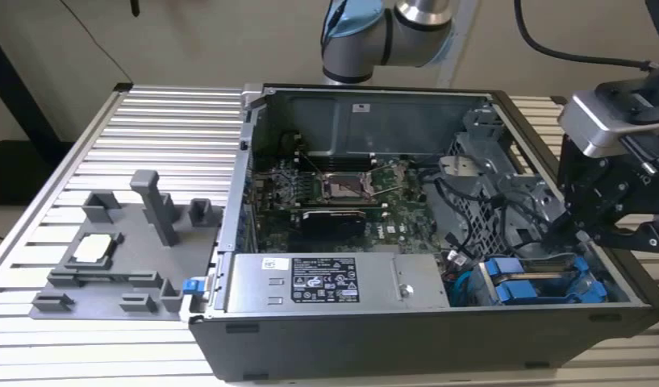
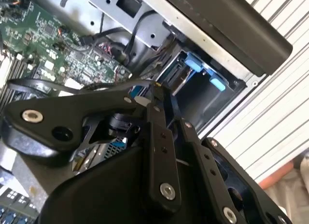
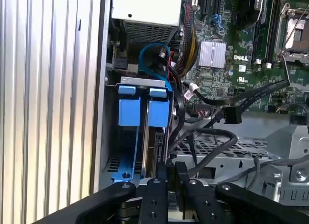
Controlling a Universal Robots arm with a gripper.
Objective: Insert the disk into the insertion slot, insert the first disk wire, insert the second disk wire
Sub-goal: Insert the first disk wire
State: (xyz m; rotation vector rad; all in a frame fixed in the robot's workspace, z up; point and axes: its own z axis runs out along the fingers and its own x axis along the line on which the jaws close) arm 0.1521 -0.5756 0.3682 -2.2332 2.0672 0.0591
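Ribbed aluminium table [image 1: 157, 121] carries everything in the exterior view. On it lies an open computer case [image 1: 415, 343], with the arm's base at 12 o'clock behind it. A grey fixture tray [image 1: 98, 278] sits at the case's 9 o'clock. Inside the case, the labelled power-supply box [image 1: 329, 282] lies along the 6 o'clock wall, with the motherboard [image 1: 340, 189] beyond it.

The insertion slot [image 3: 143, 82] takes up the case's 4 o'clock corner. The disk [image 3: 158, 113] appears to be seated in it already. Only its blue caddy end faces out, beside a second blue end.

The gripper [image 3: 176, 172] hangs over that corner. Its jaws are drawn close together, and I cannot tell whether anything is pinched between them. A black wire [image 3: 231, 116] with a flat plug lies loose near the bay and is not plugged in.

I judge the disk to be stiff, fairly dense and easily harmed by knocks. It is best held by the blue end tabs, not the label face. The wire is limp, so it should be held at the plug.
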